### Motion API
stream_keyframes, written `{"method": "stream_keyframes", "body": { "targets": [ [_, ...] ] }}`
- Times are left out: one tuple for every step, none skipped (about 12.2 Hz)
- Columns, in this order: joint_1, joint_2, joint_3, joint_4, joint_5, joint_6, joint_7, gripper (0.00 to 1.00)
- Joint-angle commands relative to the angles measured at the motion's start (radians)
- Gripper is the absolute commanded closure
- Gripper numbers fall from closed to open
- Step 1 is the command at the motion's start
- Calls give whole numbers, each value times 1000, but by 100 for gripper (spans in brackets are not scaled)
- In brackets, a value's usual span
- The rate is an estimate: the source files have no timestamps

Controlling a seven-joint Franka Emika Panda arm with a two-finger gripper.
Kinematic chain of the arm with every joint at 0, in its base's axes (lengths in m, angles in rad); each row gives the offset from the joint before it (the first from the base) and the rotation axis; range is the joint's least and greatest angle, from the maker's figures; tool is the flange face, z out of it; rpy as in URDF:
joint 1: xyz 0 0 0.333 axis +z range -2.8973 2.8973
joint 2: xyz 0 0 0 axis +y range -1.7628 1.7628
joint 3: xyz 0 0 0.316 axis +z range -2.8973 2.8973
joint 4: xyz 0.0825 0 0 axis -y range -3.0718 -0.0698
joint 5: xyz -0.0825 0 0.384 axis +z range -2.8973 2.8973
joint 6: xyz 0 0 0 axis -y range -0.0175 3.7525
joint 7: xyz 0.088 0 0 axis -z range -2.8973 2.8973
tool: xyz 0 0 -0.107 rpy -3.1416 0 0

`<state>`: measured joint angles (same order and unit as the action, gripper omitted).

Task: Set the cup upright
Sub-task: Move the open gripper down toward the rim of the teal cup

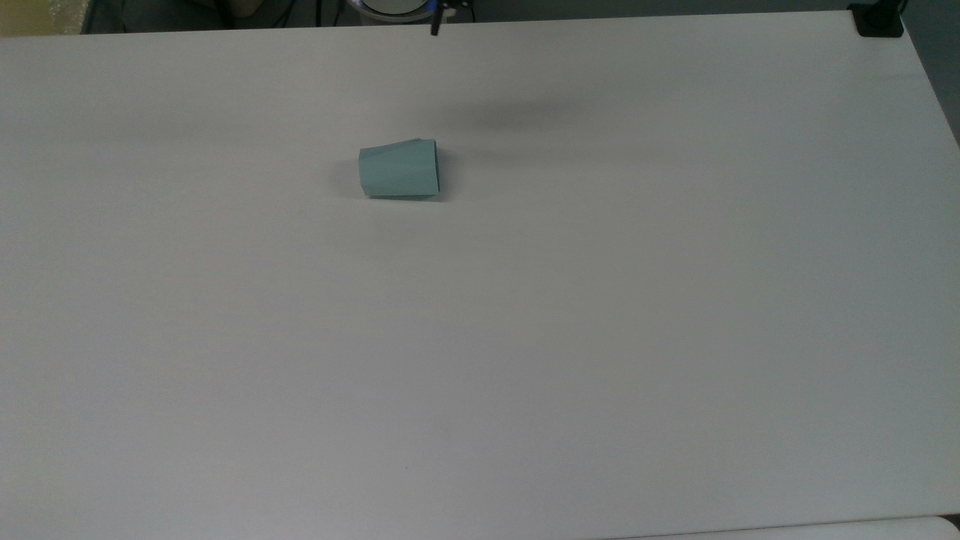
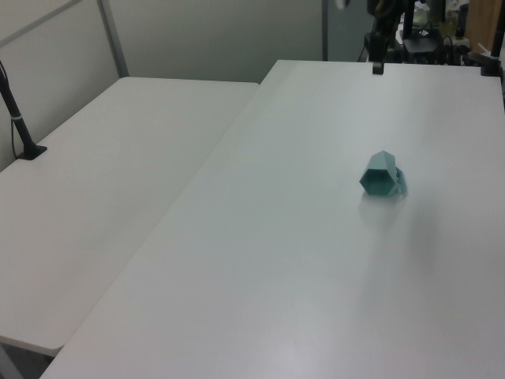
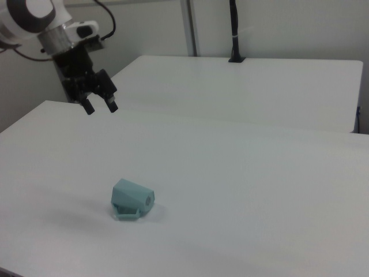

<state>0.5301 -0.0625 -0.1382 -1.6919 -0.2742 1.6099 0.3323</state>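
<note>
1. Gripper hangs in the air at the right view's upper left, fingers parted, holding nothing.
2. Cup lies on its side on the white counter, well apart from the gripper (handle loop against the surface, right view).
3. Top view: cup has its wider end toward the top view's right.

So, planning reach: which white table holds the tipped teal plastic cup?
The white table nearest the tool; the other white table bears a black post.
</note>
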Motion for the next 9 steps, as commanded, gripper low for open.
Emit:
{"method": "stream_keyframes", "body": {
  "targets": [
    [92,45,-1,-87,-63,85,99,0],
    [112,59,-1,-106,-66,106,126,0],
    [137,75,-1,-132,-69,129,155,0],
    [149,84,-1,-144,-77,140,165,0],
    [168,95,-1,-167,-91,153,184,0],
    [182,108,-1,-178,-102,162,197,0],
    [194,140,-1,-187,-124,166,223,0],
    [208,177,-1,-199,-164,168,261,0],
    [217,202,-1,-207,-189,170,289,0]
  ]
}}
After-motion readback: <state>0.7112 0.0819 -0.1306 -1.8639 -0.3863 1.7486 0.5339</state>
